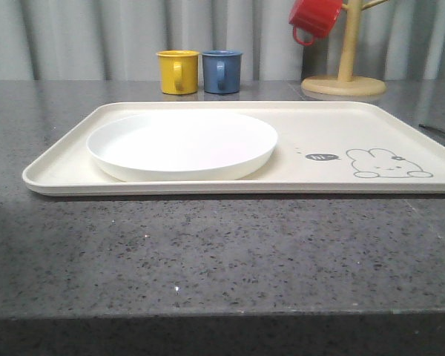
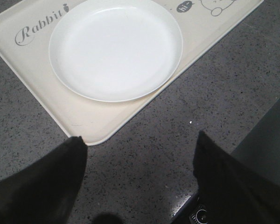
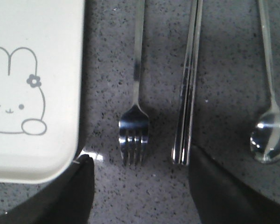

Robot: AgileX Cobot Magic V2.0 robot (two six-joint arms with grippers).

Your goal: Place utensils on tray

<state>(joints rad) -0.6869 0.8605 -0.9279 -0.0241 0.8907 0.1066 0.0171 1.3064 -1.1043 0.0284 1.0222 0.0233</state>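
Right gripper (image 3: 140, 186), spread wide, is poised over the fork (image 3: 135, 128) beside the tray (image 3: 32, 140); thin, slick, rigid steel is best pinched across the handle.

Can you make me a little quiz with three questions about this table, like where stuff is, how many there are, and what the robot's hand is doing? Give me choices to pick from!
1. Where is the plate?
A. On the tray
B. Beside the mugs
C. On the bare table

2. How many mugs stand on the table behind the tray?
A. One
B. Two
C. Four

3. What is the right hand doing?
A. Shut on the spoon
C. Shut on the tray's rim
B. Open, holding nothing

Answers:
1. A: the plate sits on the tray's left part.
2. B: a yellow mug and a blue mug stand there; the red mug hangs on the wooden rack.
3. B: its fingers are spread apart over the fork and chopsticks, gripping neither.
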